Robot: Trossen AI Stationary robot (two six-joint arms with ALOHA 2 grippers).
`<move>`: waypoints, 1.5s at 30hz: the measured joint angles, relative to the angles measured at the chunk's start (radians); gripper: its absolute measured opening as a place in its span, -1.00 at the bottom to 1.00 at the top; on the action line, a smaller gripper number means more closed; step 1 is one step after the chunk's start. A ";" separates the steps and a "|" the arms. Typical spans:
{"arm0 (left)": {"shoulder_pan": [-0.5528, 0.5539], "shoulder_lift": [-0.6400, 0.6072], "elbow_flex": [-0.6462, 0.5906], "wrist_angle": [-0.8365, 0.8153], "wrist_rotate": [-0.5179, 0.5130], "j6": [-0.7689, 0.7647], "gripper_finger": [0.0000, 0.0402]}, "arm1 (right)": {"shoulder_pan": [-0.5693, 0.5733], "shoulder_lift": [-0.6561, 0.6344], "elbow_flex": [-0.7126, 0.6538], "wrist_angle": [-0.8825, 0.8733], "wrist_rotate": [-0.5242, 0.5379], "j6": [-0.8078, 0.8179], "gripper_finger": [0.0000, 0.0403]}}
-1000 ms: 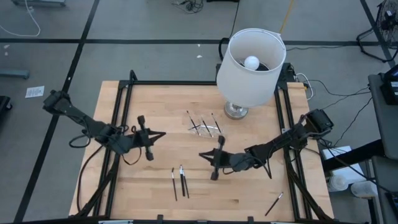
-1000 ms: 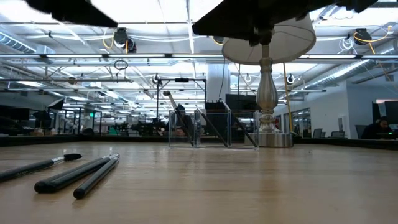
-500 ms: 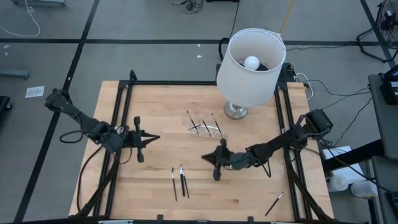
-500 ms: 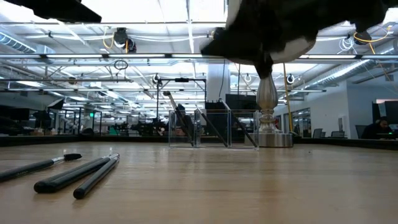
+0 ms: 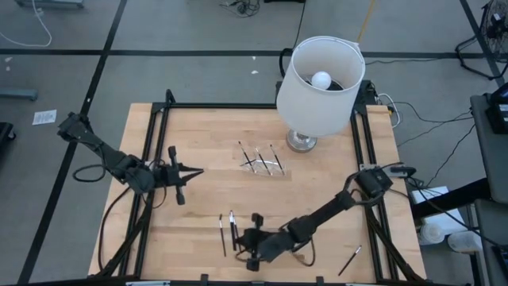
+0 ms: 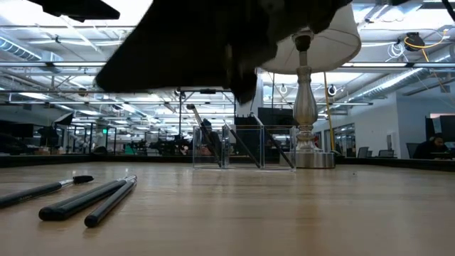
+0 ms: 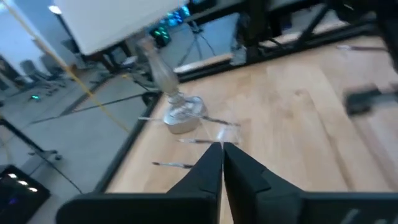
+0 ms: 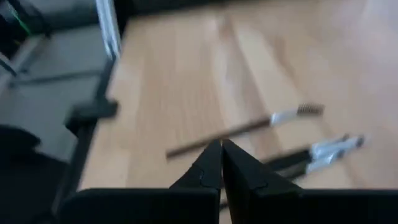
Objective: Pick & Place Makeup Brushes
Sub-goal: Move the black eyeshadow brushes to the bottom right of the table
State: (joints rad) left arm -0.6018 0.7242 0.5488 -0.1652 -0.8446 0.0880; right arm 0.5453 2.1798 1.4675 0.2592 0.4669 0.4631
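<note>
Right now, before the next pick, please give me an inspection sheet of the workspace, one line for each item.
Surface: wooden table, bare wood between items.
Job's things: three makeup brushes near the front edge; several in a clear holder; a single brush at front right.
Clutter: lamp at the back.
Hands: right hand shut beside the three brushes, holding nothing; left hand empty over the left side, fingers nearly together.
Cables: on the floor behind and right of the table.
Surroundings: open hall, no person clearly seen.

no readable text, no labels, no brands, no numbers, no signs
</note>
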 joint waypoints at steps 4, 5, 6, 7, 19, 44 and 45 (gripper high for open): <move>0.003 0.000 0.000 0.015 -0.021 0.007 -0.82 | -0.001 0.060 0.057 -0.107 -0.022 0.059 -1.00; 0.007 0.000 0.000 0.015 -0.021 0.009 -0.82 | -0.004 0.070 0.059 -0.098 -0.022 0.071 -1.00; 0.011 0.000 0.000 0.014 -0.021 0.011 -0.82 | -0.007 0.074 0.060 -0.096 -0.017 0.083 -1.00; 0.014 0.000 0.000 0.014 -0.022 0.011 -0.82 | -0.008 0.075 0.060 -0.099 -0.005 0.095 -1.00; 0.070 0.002 0.000 0.002 -0.020 0.001 -0.81 | -0.050 0.091 0.062 -0.071 -0.050 0.158 -1.00; 0.072 0.002 0.000 -0.028 0.002 -0.068 -0.81 | -0.048 0.093 0.062 -0.275 0.003 0.288 -1.00; 0.072 0.002 0.000 -0.028 0.002 -0.067 -0.81 | -0.047 0.092 0.062 -0.279 0.021 0.282 -1.00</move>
State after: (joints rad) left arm -0.5297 0.7261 0.5488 -0.1928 -0.8421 0.0208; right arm 0.4984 2.2715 1.5299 -0.0196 0.4879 0.7450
